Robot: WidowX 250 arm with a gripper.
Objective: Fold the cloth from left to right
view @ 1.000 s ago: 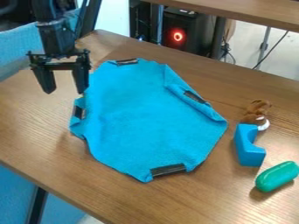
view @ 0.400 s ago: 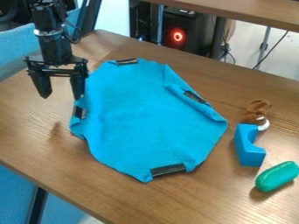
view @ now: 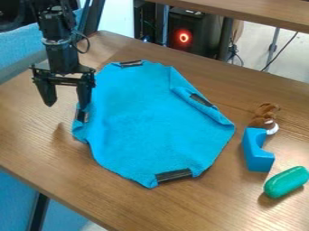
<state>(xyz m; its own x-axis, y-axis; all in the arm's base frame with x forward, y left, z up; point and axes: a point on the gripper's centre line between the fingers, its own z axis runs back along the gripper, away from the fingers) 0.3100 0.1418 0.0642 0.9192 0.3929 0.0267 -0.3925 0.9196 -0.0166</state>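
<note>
My claw (view: 66, 106) has sunk lower, fingers apart, by the cloth (view: 145, 122)'s left edge; gripping comes next, I judge.

1. Here's the cloth (view: 151, 126), bright blue with a soft-looking surface, spread out broad and mostly flat!
2. It lies to the left of the blue block (view: 258, 158), apart from it, with one blunt corner pointing the block's way.
3. Look at that outline: uneven, many-sided, a few shallow wrinkles running through!
4. Four dark strips (view: 174, 175) show around the rim, two nearer the blue block, two on the parts farther from it.
5. And along the upper edge on the block's side, a long, narrow raised fold slants down towards that corner!
</note>
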